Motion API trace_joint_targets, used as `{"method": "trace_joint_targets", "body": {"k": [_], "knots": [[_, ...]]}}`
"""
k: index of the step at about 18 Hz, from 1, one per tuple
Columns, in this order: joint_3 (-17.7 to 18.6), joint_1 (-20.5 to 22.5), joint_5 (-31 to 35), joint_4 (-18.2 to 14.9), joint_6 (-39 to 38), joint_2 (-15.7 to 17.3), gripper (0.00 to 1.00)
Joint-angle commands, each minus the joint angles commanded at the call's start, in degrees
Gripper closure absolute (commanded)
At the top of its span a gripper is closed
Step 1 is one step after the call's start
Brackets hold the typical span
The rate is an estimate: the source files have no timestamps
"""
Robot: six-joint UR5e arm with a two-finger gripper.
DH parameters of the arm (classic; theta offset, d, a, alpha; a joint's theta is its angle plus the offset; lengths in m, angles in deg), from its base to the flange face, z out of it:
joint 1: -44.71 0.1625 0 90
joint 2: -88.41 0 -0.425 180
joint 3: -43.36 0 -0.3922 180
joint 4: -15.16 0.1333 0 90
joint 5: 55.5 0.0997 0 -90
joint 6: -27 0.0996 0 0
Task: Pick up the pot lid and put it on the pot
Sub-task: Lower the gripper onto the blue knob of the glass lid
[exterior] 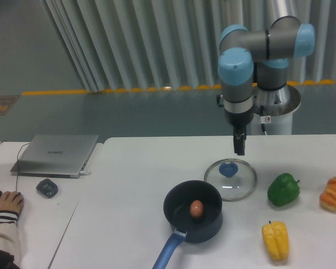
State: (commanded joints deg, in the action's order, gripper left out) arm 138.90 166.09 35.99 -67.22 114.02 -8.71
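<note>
Behind the far edge of the white worktop (123, 207), a pale, grey-green curtain (157, 45) hangs in vertical folds across the middle and right. To its left is a plain grey wall panel (17, 45), its edge slanting down towards the right. A thin orange-yellow strip (123, 91) runs level along the bottom of both, and below it lies a dull grey-green band (157, 115). Light falls brighter on the worktop's right side, and the backdrop is dimmer.
</note>
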Motion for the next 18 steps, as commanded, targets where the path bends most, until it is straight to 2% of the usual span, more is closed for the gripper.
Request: {"method": "trace_joint_targets", "body": {"k": [3, 5, 10, 18], "knots": [[3.0, -1.5, 0.5, 5.3, -2.2, -0.1, 0.00], [4.0, -1.6, 0.4, 7.5, -2.1, 0.0, 0.00], [3.1, -1.7, 3.2, 7.9, -0.7, -0.1, 0.00], [4.7, -3.3, 3.7, 8.0, -1.2, -0.1, 0.00]]}}
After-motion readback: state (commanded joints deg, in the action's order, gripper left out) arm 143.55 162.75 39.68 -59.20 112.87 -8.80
